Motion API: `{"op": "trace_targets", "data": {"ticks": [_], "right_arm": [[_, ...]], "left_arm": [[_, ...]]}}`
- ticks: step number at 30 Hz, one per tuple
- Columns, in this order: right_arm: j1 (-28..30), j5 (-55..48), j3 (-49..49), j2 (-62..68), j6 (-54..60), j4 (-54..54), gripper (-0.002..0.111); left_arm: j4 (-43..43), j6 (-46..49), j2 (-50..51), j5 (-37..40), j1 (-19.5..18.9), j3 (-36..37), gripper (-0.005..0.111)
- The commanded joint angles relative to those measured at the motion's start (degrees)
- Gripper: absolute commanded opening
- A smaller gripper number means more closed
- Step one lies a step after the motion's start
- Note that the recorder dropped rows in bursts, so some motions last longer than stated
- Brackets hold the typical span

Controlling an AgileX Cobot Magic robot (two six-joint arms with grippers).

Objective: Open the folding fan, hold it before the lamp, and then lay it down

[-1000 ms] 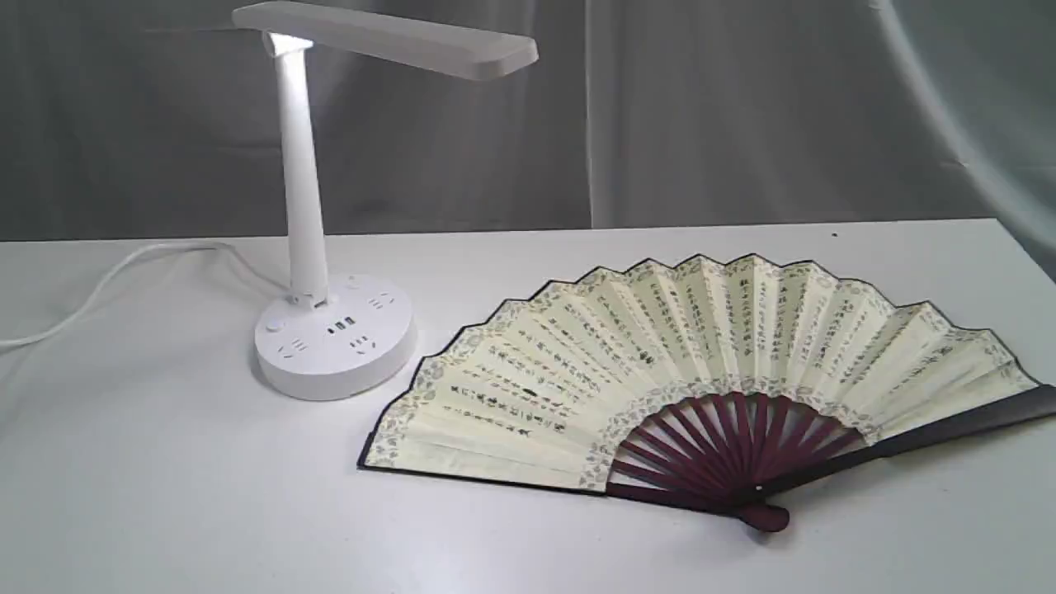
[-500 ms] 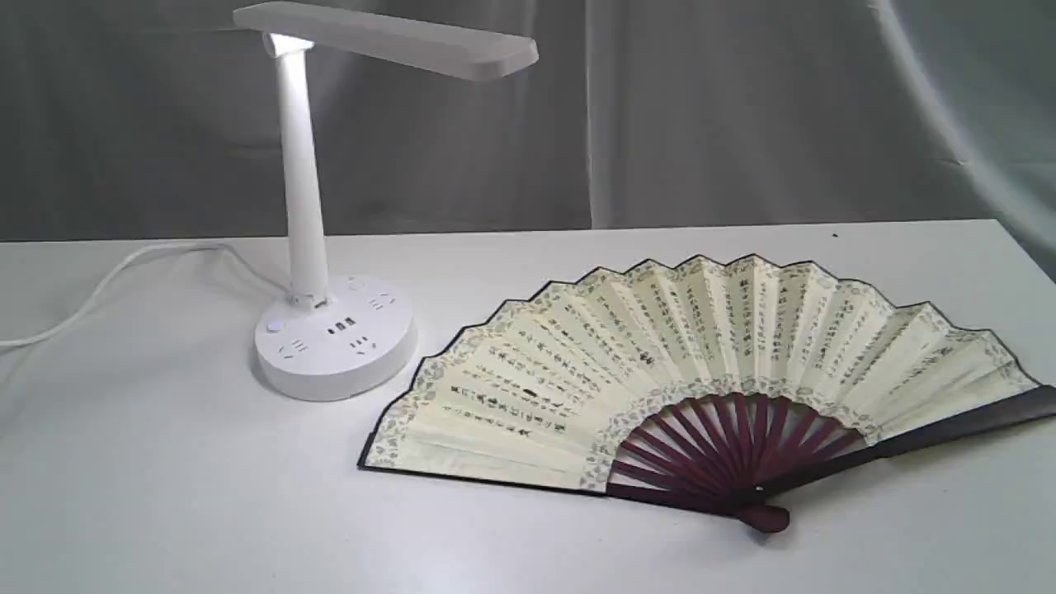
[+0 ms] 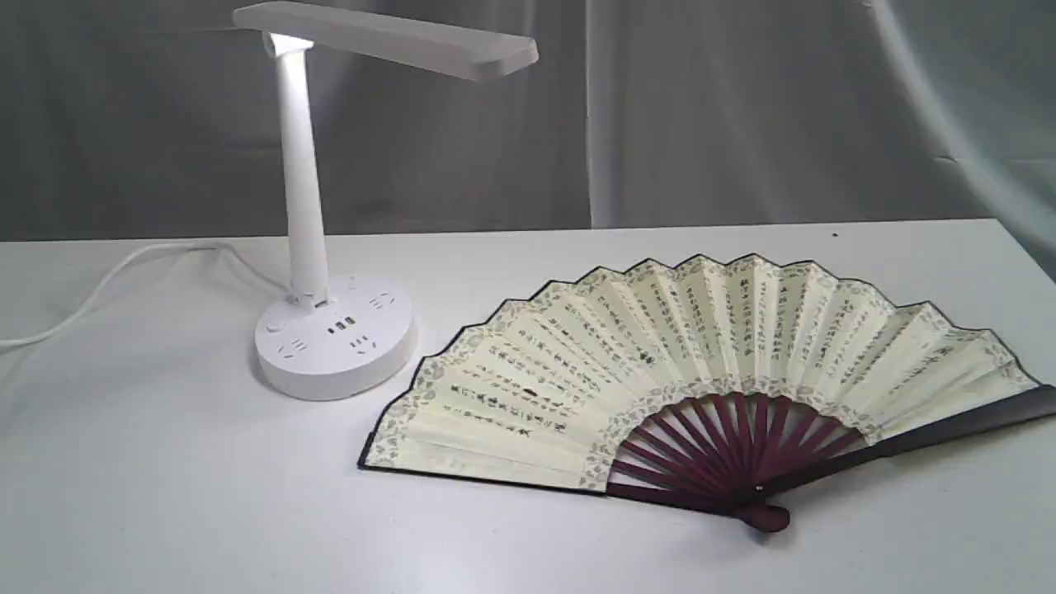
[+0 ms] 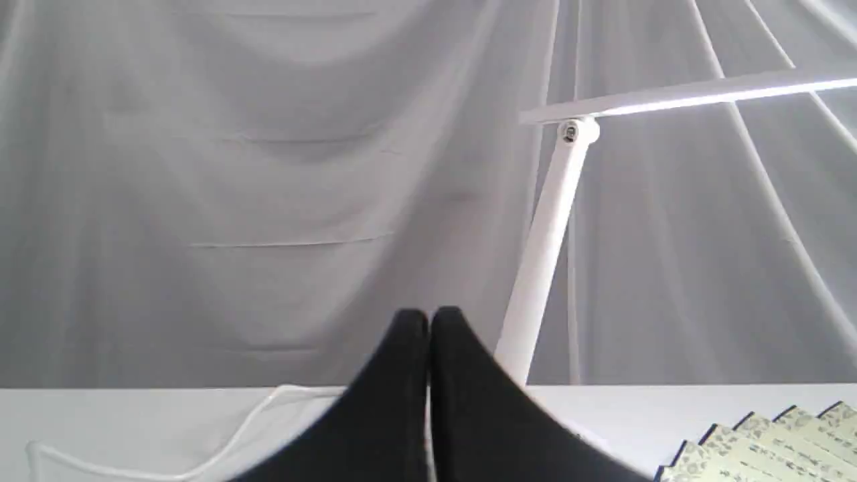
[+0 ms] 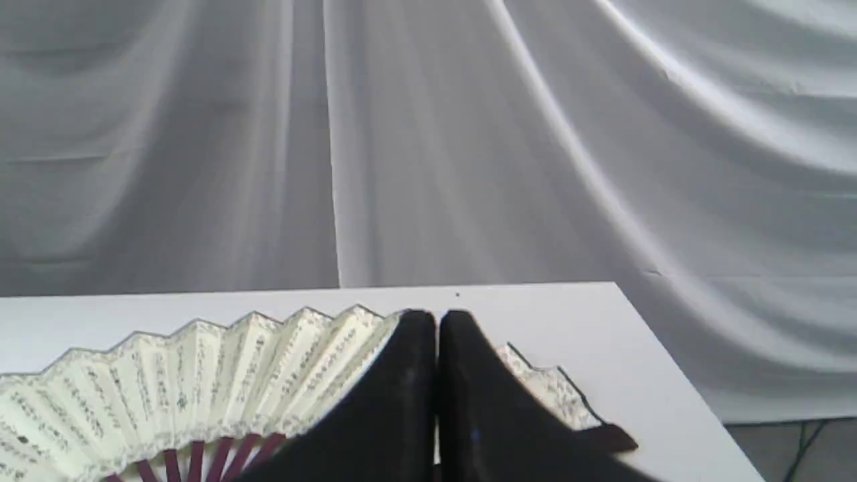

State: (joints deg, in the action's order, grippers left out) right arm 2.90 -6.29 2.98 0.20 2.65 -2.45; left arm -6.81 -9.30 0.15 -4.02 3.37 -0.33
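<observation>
Folding fan [image 3: 701, 371]: fully spread, flat on desk [image 3: 165, 511], leaf edge near base of lamp [image 3: 301, 181] but apart from it

Left gripper [image 4: 428, 320]: pressed closed, nothing held, facing lamp stem

Right gripper [image 5: 436, 320]: pressed closed, nothing held, fan's leaf showing behind it

Risks, as judged: thin guard lying flat, hard to pinch; tips pressing down likely to crease or tear the paper; lift by one guard likely to let leaf sag or fold shut; swing toward lamp liable to knock slim stem or snag cord [image 3: 107, 280]

Obscured: both arms absent from exterior view; right guard's tip cut off at frame edge there; calligraphy too small to read; lamp base hidden behind left gripper in its wrist view; both grippers well above desk
</observation>
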Motion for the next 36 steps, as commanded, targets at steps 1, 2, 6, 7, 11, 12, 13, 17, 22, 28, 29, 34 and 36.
{"op": "trace_targets", "data": {"ticks": [1, 2, 6, 7, 11, 12, 13, 17, 22, 28, 29, 34, 36], "right_arm": [[0.0, 0.8, -3.0, -0.2, 0.1, -0.7, 0.000], [0.0, -1.4, -3.0, -0.2, 0.3, -0.2, 0.000], [0.0, -2.4, -3.0, -0.2, 2.6, -0.1, 0.000], [0.0, -2.4, -3.0, -0.2, 3.2, -0.1, 0.000], [0.0, -3.1, -3.0, -0.2, 3.3, -0.1, 0.000], [0.0, -3.2, -3.0, -0.2, 3.3, -0.1, 0.000], [0.0, -3.2, -3.0, -0.2, 3.3, -0.1, 0.000], [0.0, -3.2, -3.0, -0.2, 3.3, -0.1, 0.000], [0.0, -3.2, -3.0, -0.2, 3.1, -0.1, 0.000], [0.0, -3.2, -3.0, -0.2, 3.2, -0.1, 0.000], [0.0, -3.2, -3.0, -0.2, 3.2, -0.1, 0.000], [0.0, -3.1, -3.0, -0.2, 3.2, -0.1, 0.000], [0.0, -3.1, -3.0, -0.2, 3.2, -0.1, 0.000]], "left_arm": [[-0.2, 0.3, -0.1, -1.5, 0.2, 0.3, 0.000], [-0.2, 0.5, -0.1, -1.5, 0.2, 0.3, 0.000], [-0.2, 0.5, -0.1, -1.6, 0.2, 0.3, 0.000], [-0.2, 0.5, -0.1, -1.5, 0.2, 0.3, 0.000], [-0.2, 0.5, -0.1, 2.3, 0.2, 0.3, 0.000], [-0.2, 0.5, -0.1, 3.6, 0.2, 0.3, 0.000], [-0.2, 0.5, -0.1, 5.2, 0.2, 0.3, 0.000], [-0.2, 0.5, -0.1, 8.4, 0.2, 0.3, 0.000], [-0.2, 0.5, -0.1, 8.7, 0.2, 0.3, 0.000], [-0.2, 0.5, -0.1, 8.7, 0.2, 0.3, 0.000], [-0.2, 0.5, -0.1, 8.7, 0.2, 0.3, 0.000], [-0.2, 0.5, -0.1, 8.7, 0.2, 0.3, 0.000], [-0.2, 0.5, -0.1, 8.7, 0.2, 0.3, 0.000]]}}
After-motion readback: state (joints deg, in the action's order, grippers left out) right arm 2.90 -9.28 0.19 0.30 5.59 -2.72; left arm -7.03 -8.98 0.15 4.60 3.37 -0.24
